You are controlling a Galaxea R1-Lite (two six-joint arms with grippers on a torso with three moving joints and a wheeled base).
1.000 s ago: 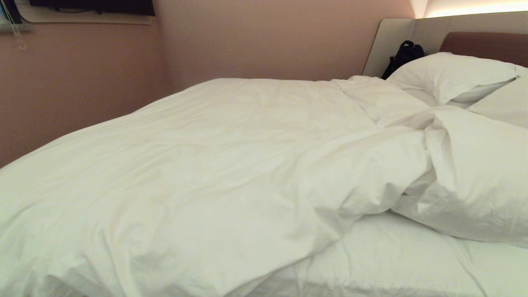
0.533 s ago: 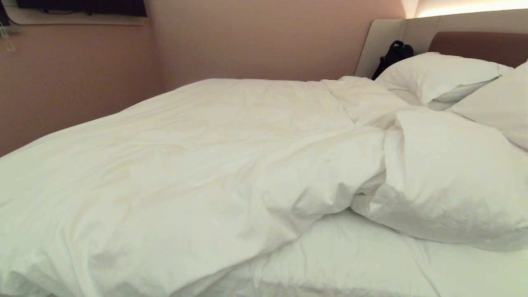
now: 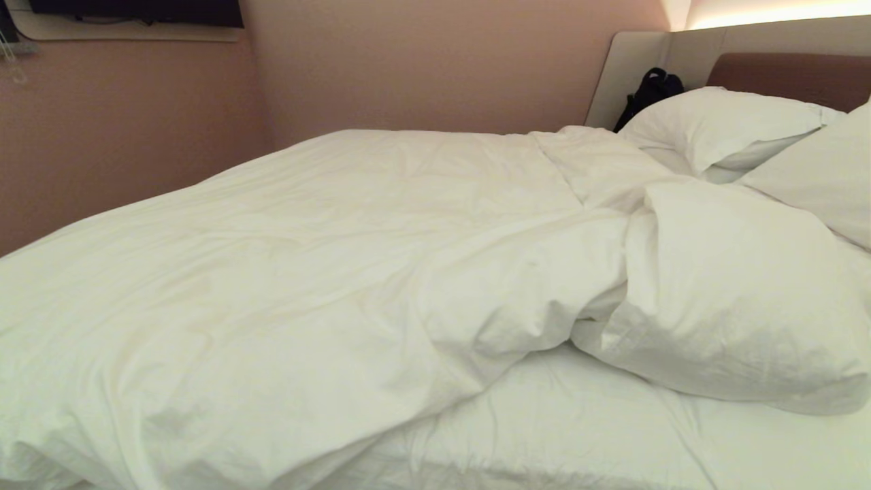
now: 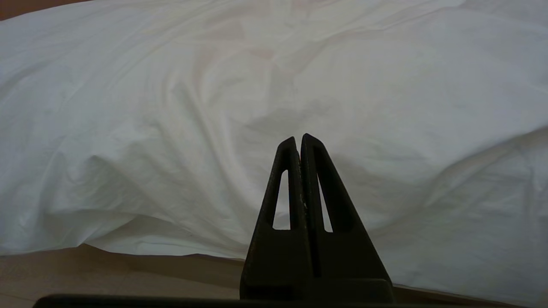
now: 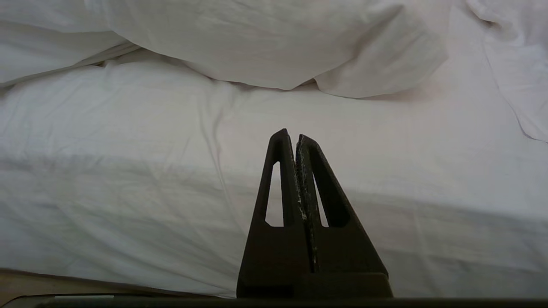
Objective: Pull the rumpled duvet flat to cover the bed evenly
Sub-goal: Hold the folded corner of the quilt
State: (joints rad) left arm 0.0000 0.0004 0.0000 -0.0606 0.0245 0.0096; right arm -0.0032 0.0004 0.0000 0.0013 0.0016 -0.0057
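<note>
Duvet (image 3: 306, 272) bunches across the bed's (image 3: 578, 435) left, its corner folded back (bare sheet (image 3: 612, 429) beside). Pillows (image 3: 721, 126) run off-frame; pink walls (image 3: 442, 61) behind. Left gripper (image 4: 299, 139) and right gripper (image 5: 291, 134) pressed together, empty.

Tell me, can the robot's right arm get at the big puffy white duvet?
Probably yes: the shut right gripper faces bare white sheet, with the puffy white duvet bunched just beyond, nothing between.

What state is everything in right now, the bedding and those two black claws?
duvet: rumpled, spread over the bed's left and middle, near corner folded back.
sheet: bare along the near side.
pillows: piled at the headboard.
left gripper: shut, empty, facing the duvet.
right gripper: shut, empty, facing the sheet.
</note>
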